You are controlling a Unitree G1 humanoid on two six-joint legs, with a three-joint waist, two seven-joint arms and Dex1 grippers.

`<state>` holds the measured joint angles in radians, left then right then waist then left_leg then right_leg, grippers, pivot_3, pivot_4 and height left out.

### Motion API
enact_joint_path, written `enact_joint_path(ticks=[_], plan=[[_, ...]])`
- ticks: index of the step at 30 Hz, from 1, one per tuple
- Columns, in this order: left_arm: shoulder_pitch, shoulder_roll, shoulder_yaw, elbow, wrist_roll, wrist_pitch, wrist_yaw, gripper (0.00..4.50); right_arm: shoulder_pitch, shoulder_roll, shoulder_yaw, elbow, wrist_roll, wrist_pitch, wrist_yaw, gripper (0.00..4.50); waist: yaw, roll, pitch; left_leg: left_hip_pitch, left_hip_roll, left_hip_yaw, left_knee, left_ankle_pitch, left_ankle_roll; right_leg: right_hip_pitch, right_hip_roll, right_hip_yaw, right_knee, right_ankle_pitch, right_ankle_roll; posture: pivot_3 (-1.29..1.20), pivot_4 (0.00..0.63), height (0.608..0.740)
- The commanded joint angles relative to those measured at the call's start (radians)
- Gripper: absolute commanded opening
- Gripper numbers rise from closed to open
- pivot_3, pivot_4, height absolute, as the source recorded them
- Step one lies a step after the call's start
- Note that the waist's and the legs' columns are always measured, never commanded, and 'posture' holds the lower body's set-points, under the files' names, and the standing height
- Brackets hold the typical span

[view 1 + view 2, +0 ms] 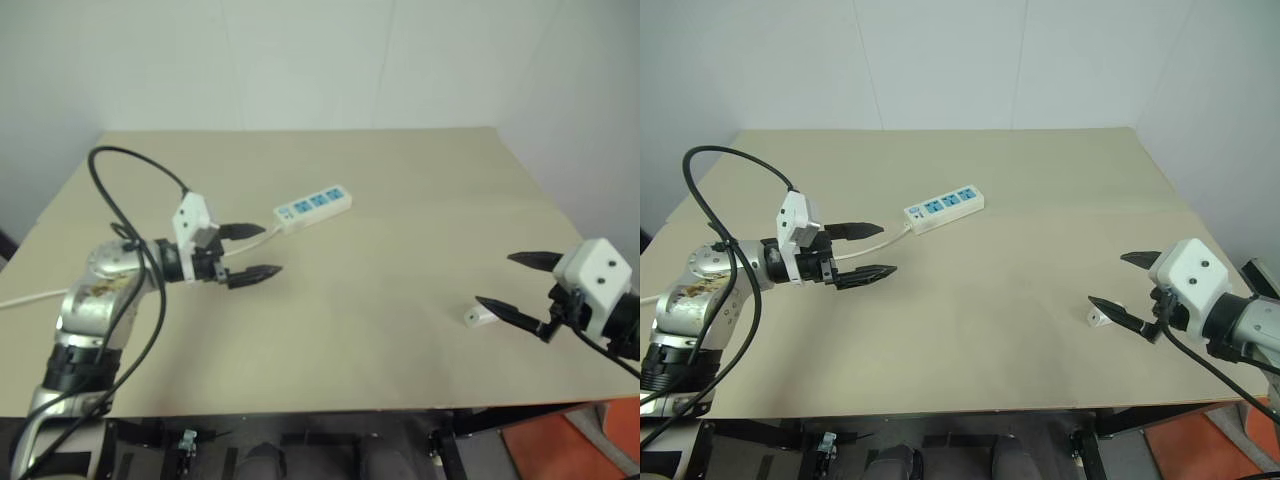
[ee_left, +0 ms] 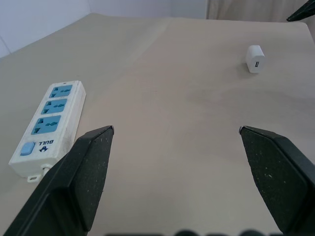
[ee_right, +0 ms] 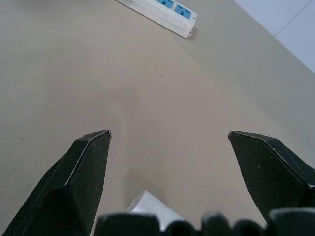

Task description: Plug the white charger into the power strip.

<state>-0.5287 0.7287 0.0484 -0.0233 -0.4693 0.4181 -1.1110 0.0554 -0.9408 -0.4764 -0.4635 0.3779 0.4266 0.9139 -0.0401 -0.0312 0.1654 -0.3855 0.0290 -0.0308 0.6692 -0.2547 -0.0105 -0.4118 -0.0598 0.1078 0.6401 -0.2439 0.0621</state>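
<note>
worktop (image 1: 1040, 200): a plain beige surface, carrying just the two things of the task, well apart from each other.
power strip (image 1: 313, 207): lying flat toward the far middle of the worktop, three blue socket faces up, so a plug would have to come down from above. its thin cord (image 1: 895, 233) trails off the switch end toward the robot's left.
white charger (image 1: 480, 317): down on its side on the worktop, over on the robot's right and nearer the front edge. nothing has hold of it.
left gripper (image 1: 247, 251): jaws spread wide, nothing between them, hanging above the worktop close to the switch end of the strip. from its wrist view the strip sits just off one finger (image 2: 78, 182), which looks like a good spot to steady the strip when the plug goes in.
right gripper (image 1: 1122, 285): jaws wide apart and empty too, pointing inward over the worktop, with the charger just beneath it, near the lower finger. in its wrist view the charger (image 3: 152, 206) peeks up at the root of the fingers, so it sits under the gripper, not between the tips.
stage of task: looks like the very start, charger not picked up, all sockets empty.
next move, as i read it: the right gripper needs to pull back or tip down to bring its tips around the charger.
watch out: it's small and on its side, so a poor pinch could leave the pins facing the wrong way.
</note>
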Motion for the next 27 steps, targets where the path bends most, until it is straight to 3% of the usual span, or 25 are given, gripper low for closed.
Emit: enact_joint_path(ticks=[1, 11, 15, 20, 27], plan=[[-0.015, -0.001, 0.006, -0.021, 0.000, -0.008, 0.002, 4.45, -0.007, -0.018, -0.022, -0.011, 0.005, -0.004, 0.001, 4.50, 0.000, 0.000, 0.000, 0.000, 0.000, 0.000, 0.000, 0.000, 0.000, 0.000, 0.000, 0.000, 0.000, 0.000, 0.000, 0.00, 0.150, 0.740], [-0.028, -0.009, 0.002, -0.011, 0.010, -0.015, 0.013, 4.45, -0.013, -0.018, -0.019, -0.002, -0.001, -0.011, 0.000, 4.50, 0.001, 0.000, 0.000, 0.000, 0.000, 0.000, 0.000, 0.000, 0.000, 0.000, 0.000, 0.000, 0.000, 0.000, 0.000, 0.00, 0.150, 0.740], [-0.071, -0.035, -0.028, 0.043, 0.093, 0.003, 0.123, 4.45, -0.022, -0.019, -0.013, 0.004, -0.001, -0.012, -0.001, 4.50, 0.001, 0.000, 0.000, 0.000, 0.000, 0.000, 0.000, 0.000, 0.000, 0.000, 0.000, 0.000, 0.000, 0.000, 0.000, 0.00, 0.150, 0.740], [-0.246, -0.113, -0.104, 0.284, 0.234, 0.014, 0.251, 4.45, -0.059, -0.023, 0.020, 0.030, -0.003, -0.024, 0.004, 4.50, 0.006, 0.000, 0.000, 0.003, 0.000, -0.002, 0.002, 0.000, 0.000, 0.005, 0.000, -0.002, 0.000, 0.000, 0.000, 0.00, 0.150, 0.740], [-0.501, -0.288, -0.218, 0.770, 0.426, 0.018, 0.417, 4.45, -0.108, -0.023, 0.056, 0.048, -0.005, -0.029, 0.002, 4.50, 0.017, -0.001, 0.000, 0.001, -0.001, -0.003, 0.004, -0.001, 0.001, 0.005, 0.000, -0.003, -0.001, 0.000, 0.001, 0.00, 0.150, 0.740]])
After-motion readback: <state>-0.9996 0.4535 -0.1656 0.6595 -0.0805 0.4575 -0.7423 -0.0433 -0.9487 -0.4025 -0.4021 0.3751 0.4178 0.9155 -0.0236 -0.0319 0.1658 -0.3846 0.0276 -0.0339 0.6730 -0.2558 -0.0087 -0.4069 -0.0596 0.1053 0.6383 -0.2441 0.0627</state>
